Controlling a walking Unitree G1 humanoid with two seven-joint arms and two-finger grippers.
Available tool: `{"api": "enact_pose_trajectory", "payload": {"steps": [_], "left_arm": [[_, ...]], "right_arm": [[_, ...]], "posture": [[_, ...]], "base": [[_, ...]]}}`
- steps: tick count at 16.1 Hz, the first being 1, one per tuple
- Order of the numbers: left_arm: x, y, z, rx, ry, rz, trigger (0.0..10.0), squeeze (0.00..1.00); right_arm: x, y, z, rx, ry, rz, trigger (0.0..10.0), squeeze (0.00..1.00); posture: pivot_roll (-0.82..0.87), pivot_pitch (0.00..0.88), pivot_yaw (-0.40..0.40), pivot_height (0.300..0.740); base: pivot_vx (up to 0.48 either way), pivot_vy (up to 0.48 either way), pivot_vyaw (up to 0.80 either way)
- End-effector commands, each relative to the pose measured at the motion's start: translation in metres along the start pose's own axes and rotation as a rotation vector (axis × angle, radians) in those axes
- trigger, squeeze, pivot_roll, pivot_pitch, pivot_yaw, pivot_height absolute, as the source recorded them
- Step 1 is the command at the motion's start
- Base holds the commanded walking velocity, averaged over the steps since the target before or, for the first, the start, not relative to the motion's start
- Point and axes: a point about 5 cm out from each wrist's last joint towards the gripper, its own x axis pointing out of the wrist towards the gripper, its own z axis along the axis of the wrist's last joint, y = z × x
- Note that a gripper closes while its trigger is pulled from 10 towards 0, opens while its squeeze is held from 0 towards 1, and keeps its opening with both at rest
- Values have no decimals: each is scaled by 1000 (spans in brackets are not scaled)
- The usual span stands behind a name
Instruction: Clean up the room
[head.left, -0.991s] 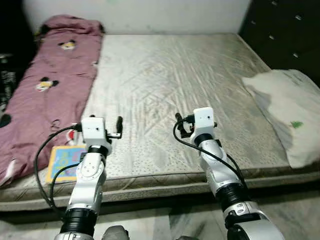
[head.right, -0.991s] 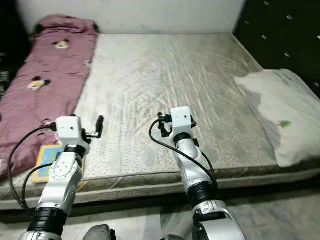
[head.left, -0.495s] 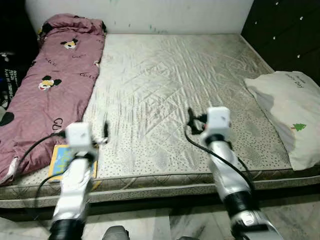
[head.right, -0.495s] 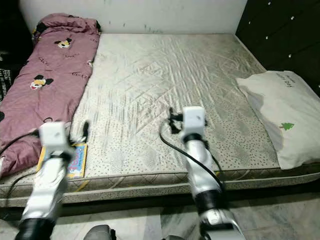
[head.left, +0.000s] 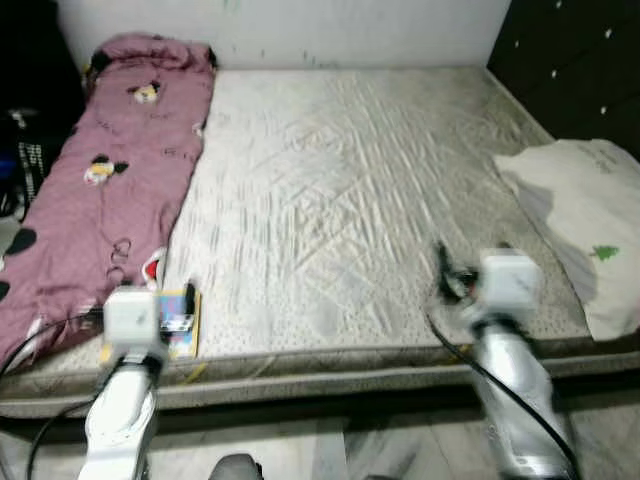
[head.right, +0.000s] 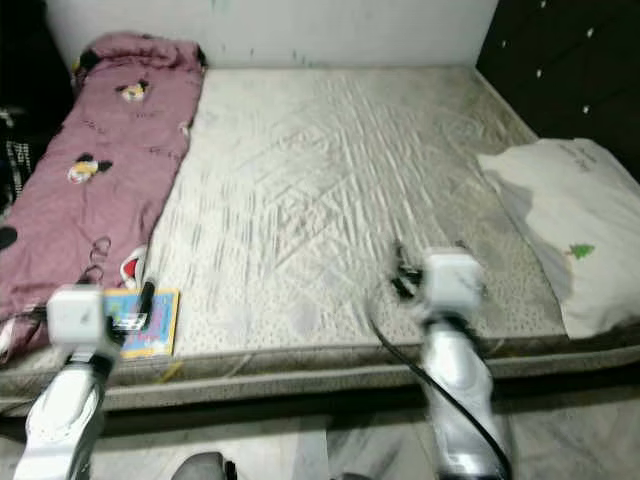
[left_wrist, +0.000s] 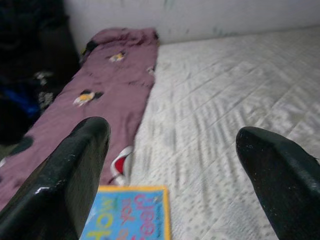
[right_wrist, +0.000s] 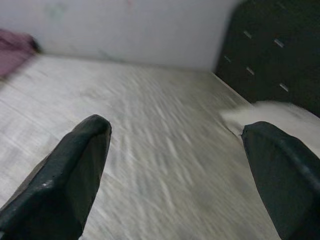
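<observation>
From where I stand, both arms have swung outward since a second ago; they were close together over the near edge of the mattress (head.left: 340, 200), and now they sit well apart, blurred with motion. The left gripper (left_wrist: 172, 165) has ended up just beside the colourful book (head.right: 140, 318), which lies flat near the mattress's front left corner, touching the hem of the pink blanket (head.left: 100, 190). Its two black fingers are spread wide with nothing between them. The right gripper (right_wrist: 175, 165) is likewise parted and empty, above the mattress's front edge and short of the white pillow (head.right: 565, 230), which slumps at the mattress's right side against the dark headboard (head.left: 570, 70).

I take this as lining up on the book, the one loose item on the mattress, so the tidying looks barely begun.

The book sits close to the mattress's front edge, so a clumsy nudge could tip it off. The middle of the mattress is bare and gives plenty of room. The blanket's folds crowd the book's far side.
</observation>
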Motion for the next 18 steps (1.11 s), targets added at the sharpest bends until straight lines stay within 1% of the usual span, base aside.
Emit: {"api": "enact_pose_trajectory", "payload": {"steps": [1, 2, 3, 5, 6, 7, 8, 10, 11, 12, 13, 14, 15, 16, 17, 18], "left_arm": [[2, 0, 6, 28, -22, 2, 10000, 0], [7, -5, 8, 31, -33, -17, 10000, 0], [15, -11, 12, 26, -47, -45, 10000, 0], [29, -22, 23, 7, -73, -82, 10000, 0], [34, -24, 27, -1, -81, -91, 10000, 0], [39, -27, 30, -6, -86, -99, 10000, 0], [41, -30, 32, -8, -87, -107, 10000, 0], [42, -32, 32, -8, -88, -110, 10000, 0], [44, -36, 32, -12, -83, -132, 10000, 0], [44, -38, 31, -13, -77, -148, 10000, 0], [45, -41, 26, -19, -53, -176, 10000, 0], [46, -44, 25, -24, -47, -179, 10000, 0], [48, -45, 28, -30, -60, -171, 10000, 0], [50, -43, 30, -34, -71, -156, 10000, 0], [50, -40, 30, -33, -76, -137, 10000, 0], [49, -35, 29, -32, -73, -113, 10000, 0]], "right_arm": [[-6, -4, 14, -30, -40, 21, 10000, 0], [-7, -6, 18, -67, -56, 38, 10000, 0], [0, -5, 28, -102, -95, 84, 10000, 0], [22, 4, 53, -147, -181, 193, 10000, 0], [31, 8, 63, -164, -204, 237, 10000, 0], [39, 16, 71, -188, -234, 294, 10000, 0], [43, 24, 76, -212, -258, 346, 10000, 0], [46, 31, 77, -227, -265, 371, 10000, 0], [52, 47, 77, -235, -269, 427, 10000, 0], [53, 52, 76, -234, -272, 445, 10000, 0], [55, 62, 72, -213, -269, 467, 10000, 0], [56, 66, 69, -186, -255, 451, 10000, 0], [55, 71, 59, -106, -209, 388, 10000, 0], [52, 72, 51, -73, -185, 329, 10000, 0], [49, 68, 39, -56, -146, 245, 10000, 0], [44, 58, 25, -38, -86, 147, 10000, 0]], "posture": [[66, 0, 17, 740], [55, 0, 17, 740], [45, 0, 21, 740], [31, 0, 37, 740], [21, 0, 58, 740], [19, 0, 68, 740], [20, 0, 80, 740], [25, 0, 85, 740], [18, 0, 105, 740], [5, 0, 118, 740], [-8, 0, 124, 740], [-12, 0, 115, 740], [1, 0, 97, 740], [11, 0, 82, 740], [23, 0, 64, 740], [26, 0, 55, 740]], "base": [[0, 0, 0], [0, 0, 0], [0, 0, 0], [0, 0, 0], [0, 0, 0], [0, 0, 0], [0, 0, 0], [0, 0, 0], [0, 0, 0], [0, 0, 0], [0, 0, 0], [0, 0, 0], [0, 0, 0], [0, 0, 0], [0, 0, 0], [0, 0, 0]]}}
